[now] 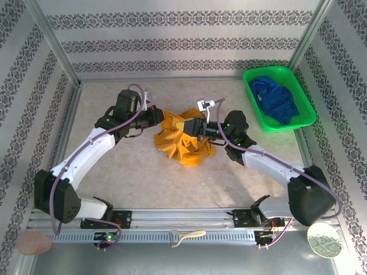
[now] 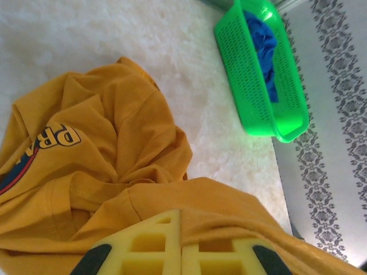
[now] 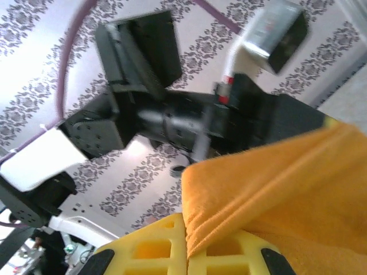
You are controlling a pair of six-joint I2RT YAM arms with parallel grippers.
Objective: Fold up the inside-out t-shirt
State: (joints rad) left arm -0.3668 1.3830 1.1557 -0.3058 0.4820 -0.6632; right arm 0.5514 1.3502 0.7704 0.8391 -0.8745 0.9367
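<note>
Clamping the crumpled t-shirt (image 1: 184,144) from both sides on the desk (image 1: 143,172), with the left gripper (image 1: 158,120) pinched tight on its left edge and the right gripper (image 1: 191,127) squeezed on a fold near the middle, so likely bringing the grippers together next.

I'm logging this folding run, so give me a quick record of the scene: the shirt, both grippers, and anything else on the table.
t-shirt: orange-yellow, bunched in a wrinkled heap at mid-table, not yet folded
left gripper: shut on the t-shirt, at the heap's left side
right gripper: shut on a fold of the t-shirt, over the heap's middle
basket: green, at the far right corner
basket contents: dark blue garment
</note>
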